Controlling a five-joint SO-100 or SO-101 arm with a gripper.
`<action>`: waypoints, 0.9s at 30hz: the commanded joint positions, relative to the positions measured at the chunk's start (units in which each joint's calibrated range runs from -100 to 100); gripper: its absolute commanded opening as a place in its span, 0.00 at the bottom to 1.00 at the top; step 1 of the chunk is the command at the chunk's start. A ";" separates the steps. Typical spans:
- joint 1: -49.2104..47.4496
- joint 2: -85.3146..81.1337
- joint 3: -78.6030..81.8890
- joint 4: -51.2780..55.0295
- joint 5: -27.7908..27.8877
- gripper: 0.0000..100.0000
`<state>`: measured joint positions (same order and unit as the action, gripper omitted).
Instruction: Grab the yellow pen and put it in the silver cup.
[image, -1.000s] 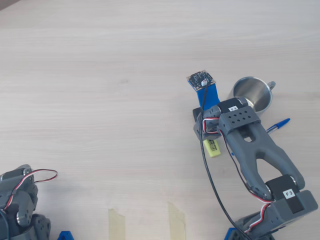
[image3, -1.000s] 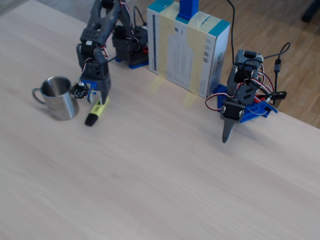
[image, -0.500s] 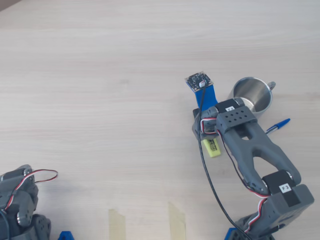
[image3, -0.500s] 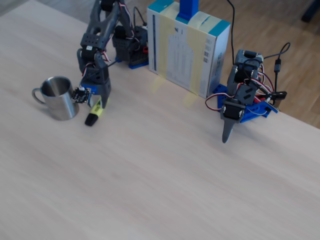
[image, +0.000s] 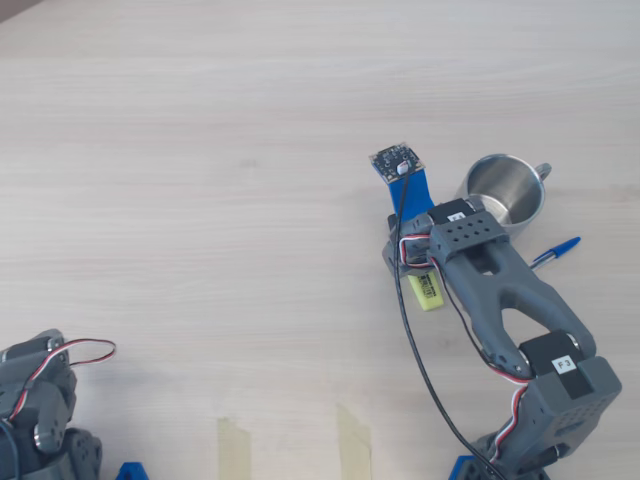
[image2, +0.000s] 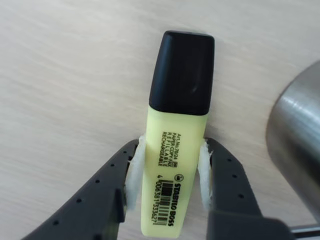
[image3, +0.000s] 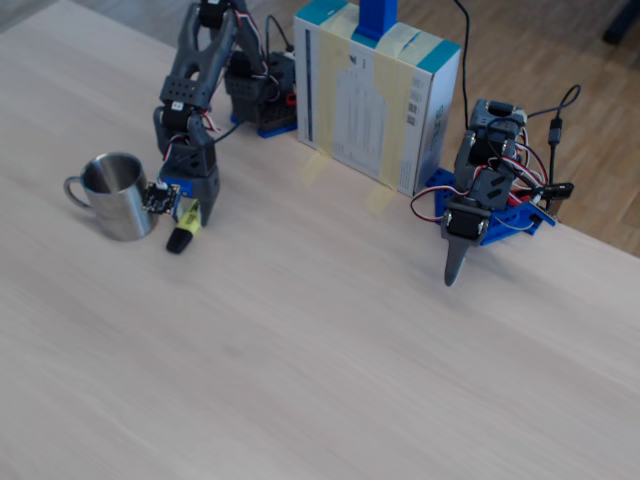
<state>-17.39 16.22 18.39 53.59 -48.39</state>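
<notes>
Lying flat, yellow pen (image2: 176, 145) points cap away from fingers (image2: 134, 175) open around its body

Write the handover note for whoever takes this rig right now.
End effector: padded fingers at both sides of the yellow pen, low on its labelled body.
Yellow pen: lying flat on the table, black cap pointing away from the arm.
Silver cup: upright, close beside the pen, nothing seen inside.
Done: fingers lowered around the pen.
Left: grip, lift, carry over the cup, drop in.
</notes>
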 joint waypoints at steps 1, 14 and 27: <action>0.46 -0.17 -2.11 -0.35 0.01 0.17; 0.38 -0.09 -1.57 -0.35 -0.04 0.13; 0.38 -0.84 -1.39 -0.35 0.32 0.06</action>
<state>-17.06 16.30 18.30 53.59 -48.39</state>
